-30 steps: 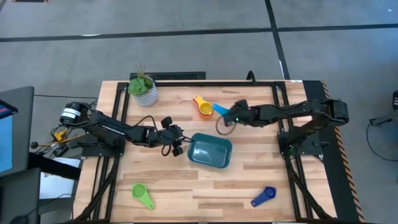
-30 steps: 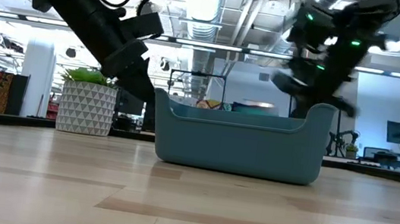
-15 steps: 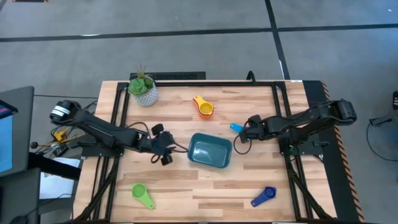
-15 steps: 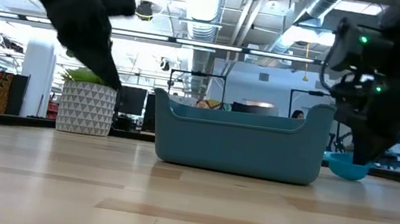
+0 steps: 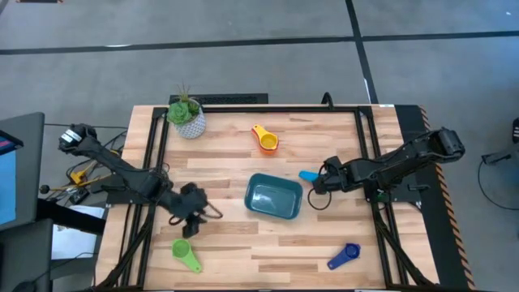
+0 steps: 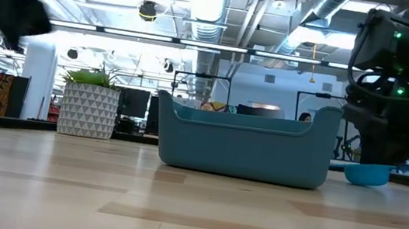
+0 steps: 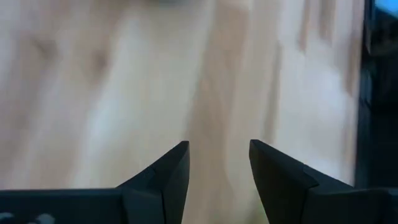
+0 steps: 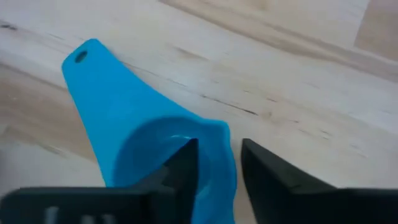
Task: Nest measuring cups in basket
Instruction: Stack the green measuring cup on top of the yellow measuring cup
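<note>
The tabletop (image 5: 324,235) carries the teal basket (image 5: 273,197) at centre, empty. The right hand (image 5: 319,181) sits at its 3 o'clock, fingers slightly parted astride the rim of the light blue cup (image 8: 149,143) — on the wood, outside the basket. The left hand (image 5: 188,212), open and empty, hovers at 8 o'clock above the green cup (image 5: 184,254). Orange cup (image 5: 265,139) at 12, dark blue cup (image 5: 344,256) at 5. No cup is placed yet; next likely comes regripping and lifting the light blue cup in. No writing is readable.

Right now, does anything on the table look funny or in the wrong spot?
Nothing is spilled or broken. The light blue cup sits on the table beside the basket, not inside, at the right claw. The basket looks empty.
</note>
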### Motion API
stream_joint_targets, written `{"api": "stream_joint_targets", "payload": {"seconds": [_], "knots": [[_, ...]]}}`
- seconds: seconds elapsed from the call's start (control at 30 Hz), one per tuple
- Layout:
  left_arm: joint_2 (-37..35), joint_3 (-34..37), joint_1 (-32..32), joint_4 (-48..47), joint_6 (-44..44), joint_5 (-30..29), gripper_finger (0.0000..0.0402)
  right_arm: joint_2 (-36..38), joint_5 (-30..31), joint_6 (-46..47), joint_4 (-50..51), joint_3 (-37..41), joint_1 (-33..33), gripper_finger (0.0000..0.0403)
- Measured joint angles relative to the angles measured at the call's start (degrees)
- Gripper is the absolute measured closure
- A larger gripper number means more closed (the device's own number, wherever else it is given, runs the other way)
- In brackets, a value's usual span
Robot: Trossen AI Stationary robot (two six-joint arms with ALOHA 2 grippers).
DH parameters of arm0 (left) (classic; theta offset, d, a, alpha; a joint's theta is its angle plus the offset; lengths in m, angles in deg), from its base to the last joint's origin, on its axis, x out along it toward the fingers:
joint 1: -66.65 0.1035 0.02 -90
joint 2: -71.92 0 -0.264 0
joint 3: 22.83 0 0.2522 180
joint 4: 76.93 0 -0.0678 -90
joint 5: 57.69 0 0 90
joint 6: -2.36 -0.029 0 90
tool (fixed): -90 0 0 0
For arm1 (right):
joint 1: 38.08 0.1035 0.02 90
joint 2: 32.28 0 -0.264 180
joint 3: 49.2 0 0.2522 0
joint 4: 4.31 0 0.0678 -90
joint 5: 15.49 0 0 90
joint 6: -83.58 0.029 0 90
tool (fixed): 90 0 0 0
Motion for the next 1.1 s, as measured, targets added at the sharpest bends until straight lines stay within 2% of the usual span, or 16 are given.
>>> {"api": "stream_joint_targets", "payload": {"seconds": [0.17, 0.33, 0.4, 0.53, 0.8, 1.0, 1.1], "knots": [[1.4, 0.0, -8.9, -2.7, 12.1, 3.8, 0.0246, 0.0, 2.3, 1.3, -1.1, 0.0, 2.2, 0.0190], [6.2, 0.0, -15.3, -3.5, 16.4, 0.0, 0.0246, 0.0, 6.6, 1.6, -2.8, -0.1, 3.7, 0.0146], [8.7, 0.0, -16.0, -3.9, 17.5, 0.4, 0.0247, 0.0, 9.0, 0.3, -3.1, -0.8, 3.9, 0.0144], [13.9, 0.0, -16.2, -4.5, 19.0, 5.4, 0.0258, 0.0, 10.8, -3.8, -3.1, -3.4, 4.2, 0.0143], [19.6, 0.0, -16.2, -4.3, 19.4, 13.5, 0.0305, 0.0, 11.7, -11.0, -3.0, -8.1, 4.1, 0.0143], [19.4, 0.0, -15.2, -4.4, 16.9, 10.6, 0.0366, 0.0, 12.6, -12.4, -3.0, -9.8, 4.1, 0.0143], [19.4, 0.0, -13.3, -5.8, 16.4, 4.6, 0.0391, 0.0, 12.8, -12.8, -3.0, -10.3, 4.1, 0.0143]]}}
